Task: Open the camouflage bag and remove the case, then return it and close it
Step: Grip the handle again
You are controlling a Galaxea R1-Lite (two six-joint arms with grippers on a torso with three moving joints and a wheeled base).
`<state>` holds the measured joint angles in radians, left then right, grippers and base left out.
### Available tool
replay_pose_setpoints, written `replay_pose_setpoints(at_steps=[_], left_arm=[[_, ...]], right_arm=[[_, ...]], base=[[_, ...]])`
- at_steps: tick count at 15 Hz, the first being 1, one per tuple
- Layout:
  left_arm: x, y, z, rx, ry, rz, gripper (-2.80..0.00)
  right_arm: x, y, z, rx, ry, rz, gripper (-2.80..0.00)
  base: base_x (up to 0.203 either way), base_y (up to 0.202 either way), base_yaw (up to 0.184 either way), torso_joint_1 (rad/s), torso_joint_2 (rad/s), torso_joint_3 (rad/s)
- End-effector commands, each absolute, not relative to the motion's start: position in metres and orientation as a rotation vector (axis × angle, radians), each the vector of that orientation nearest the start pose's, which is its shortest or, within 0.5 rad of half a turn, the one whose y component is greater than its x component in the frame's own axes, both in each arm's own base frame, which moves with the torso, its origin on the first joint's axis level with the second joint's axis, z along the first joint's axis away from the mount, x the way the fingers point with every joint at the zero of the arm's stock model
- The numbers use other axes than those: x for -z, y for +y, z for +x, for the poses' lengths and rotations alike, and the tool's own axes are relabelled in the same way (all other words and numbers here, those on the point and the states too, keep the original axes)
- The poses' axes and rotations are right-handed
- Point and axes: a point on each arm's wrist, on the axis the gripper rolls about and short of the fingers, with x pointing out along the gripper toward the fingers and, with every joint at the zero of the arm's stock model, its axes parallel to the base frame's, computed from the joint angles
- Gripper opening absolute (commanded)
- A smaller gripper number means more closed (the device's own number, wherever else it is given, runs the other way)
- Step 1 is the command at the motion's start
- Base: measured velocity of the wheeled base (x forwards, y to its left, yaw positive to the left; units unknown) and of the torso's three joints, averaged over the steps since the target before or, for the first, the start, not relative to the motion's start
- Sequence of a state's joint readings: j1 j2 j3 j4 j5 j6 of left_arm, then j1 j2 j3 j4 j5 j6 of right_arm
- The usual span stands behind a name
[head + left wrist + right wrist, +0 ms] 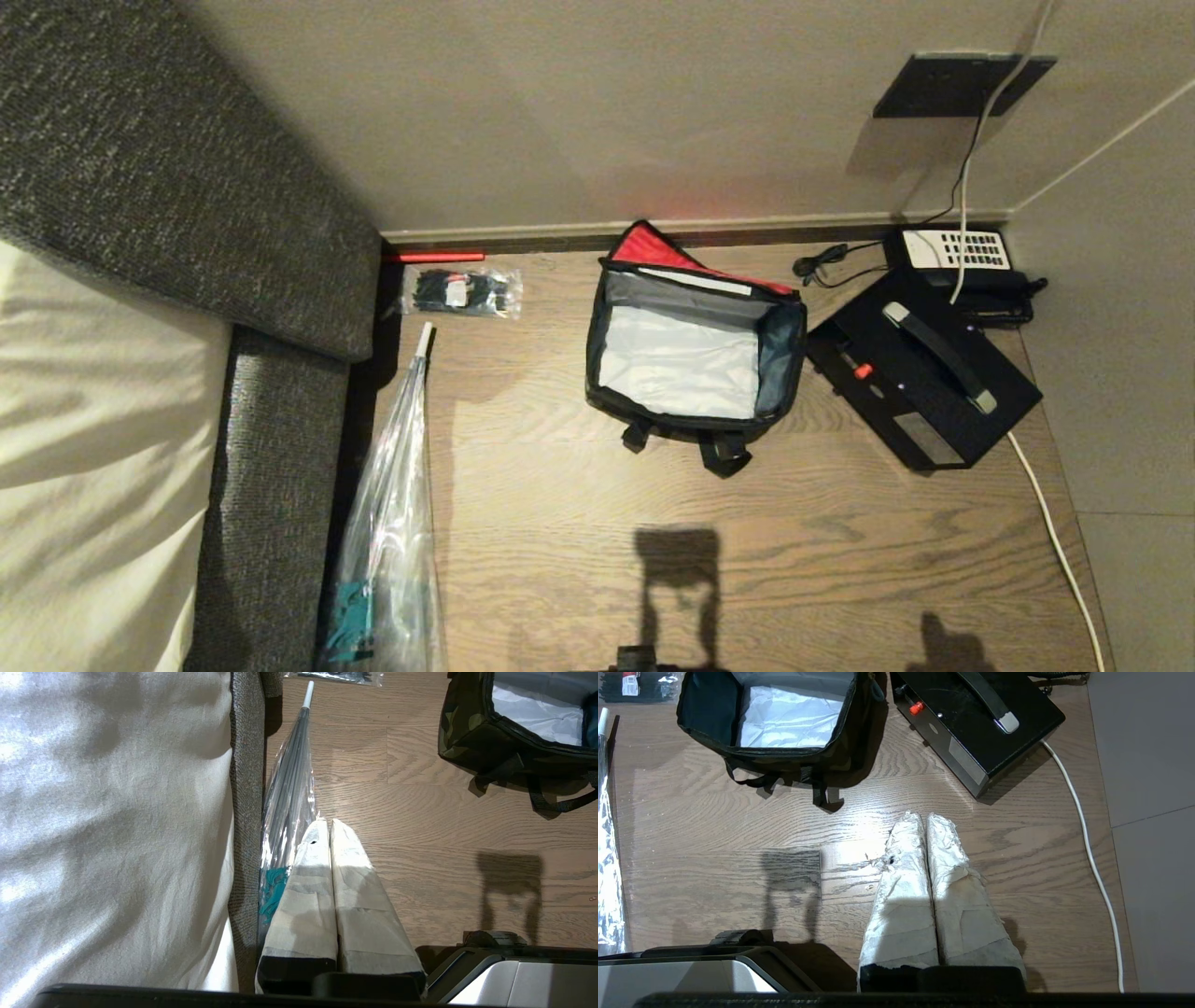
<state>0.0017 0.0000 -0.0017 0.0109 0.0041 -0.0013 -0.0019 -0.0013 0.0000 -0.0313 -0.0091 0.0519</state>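
Observation:
The camouflage bag [592, 355] stands open on the wooden floor. Its red-lined lid [644, 247] is folded back toward the wall, and the pale grey interior is empty. The case [934, 411], black with a grey-tipped handle and a small red spot, lies on the floor just right of the bag. My left gripper [329, 823] is shut and empty, high over the floor, with the bag [472, 742] ahead to its right. My right gripper [924, 816] is shut and empty, short of the bag [845, 760] and the case [952, 732].
A black telephone [962, 252] with a white keypad sits by the wall behind the case. A white cable [1046, 523] runs along the right. A clear packet of black items [462, 292] and a plastic-sleeved umbrella [397, 504] lie left, beside a grey bed frame [271, 448].

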Motion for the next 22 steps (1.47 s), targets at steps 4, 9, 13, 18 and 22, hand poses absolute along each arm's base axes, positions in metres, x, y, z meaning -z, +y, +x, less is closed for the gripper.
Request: replay_pose_setpoints(at_steps=[4, 9, 13, 18, 22], left_arm=[[-0.0748, 0.0001, -0.0229, -0.007, 0.009, -0.002, -2.80], [-0.0748, 0.0001, -0.0229, -0.006, 0.009, -0.002, -2.80], [-0.0748, 0.0001, -0.0229, -0.006, 0.009, -0.002, -2.80], [-0.0748, 0.0000, -0.0229, -0.007, 0.009, -0.002, -2.80], [-0.0748, 0.0000, -0.0229, -0.007, 0.009, -0.002, -2.80]], right_arm=[[-0.0747, -0.0002, -0.0240, 0.010, -0.048, 0.054, -2.80], [-0.0747, -0.0002, -0.0240, 0.010, -0.048, 0.052, -2.80], [-0.0744, -0.0001, -0.0239, 0.011, -0.047, 0.053, -2.80], [-0.0743, -0.0002, -0.0239, 0.009, -0.046, 0.054, -2.80], [-0.0743, -0.0001, -0.0239, 0.011, -0.046, 0.052, -2.80]], base=[[0.000, 0.000, 0.000, 0.000, 0.00, 0.000], [0.000, 0.000, 0.000, 0.000, 0.00, 0.000], [0.000, 0.000, 0.000, 0.000, 0.00, 0.000], [0.000, 0.000, 0.000, 0.000, 0.00, 0.000], [0.000, 0.000, 0.000, 0.000, 0.00, 0.000]])
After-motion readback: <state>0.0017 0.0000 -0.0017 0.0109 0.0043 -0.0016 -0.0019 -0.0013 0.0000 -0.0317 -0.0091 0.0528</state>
